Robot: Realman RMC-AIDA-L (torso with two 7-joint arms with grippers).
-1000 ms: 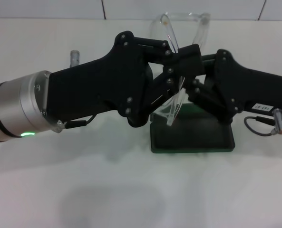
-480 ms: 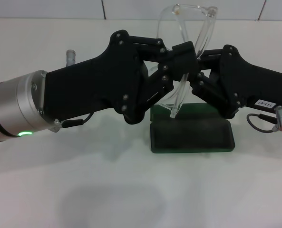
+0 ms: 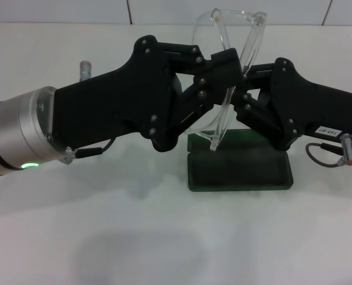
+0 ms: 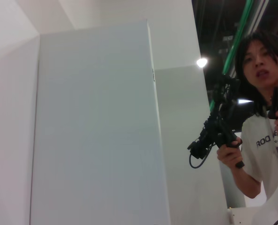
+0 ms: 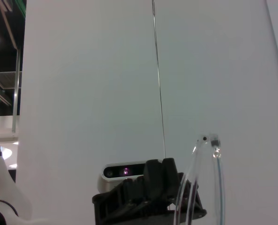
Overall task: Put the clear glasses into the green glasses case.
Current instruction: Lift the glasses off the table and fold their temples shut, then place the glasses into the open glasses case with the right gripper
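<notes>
Holding: left gripper (image 3: pixel 226 62) and right gripper (image 3: pixel 251 89) both pinched the glasses (image 3: pixel 232 35) above the open case (image 3: pixel 240 169)
Risk: uneven pull could twist or drop them beside it

Clear glasses (image 3: pixel 232 35) held aloft, tilted, above the open green glasses case (image 3: pixel 240 169).

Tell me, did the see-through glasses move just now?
Yes. The clear glasses shifted a little, still above the open green glasses case, and keep about the same tilt. The left gripper and right gripper shifted a little with them, still meeting at the glasses. The case stayed put on the table.
</notes>
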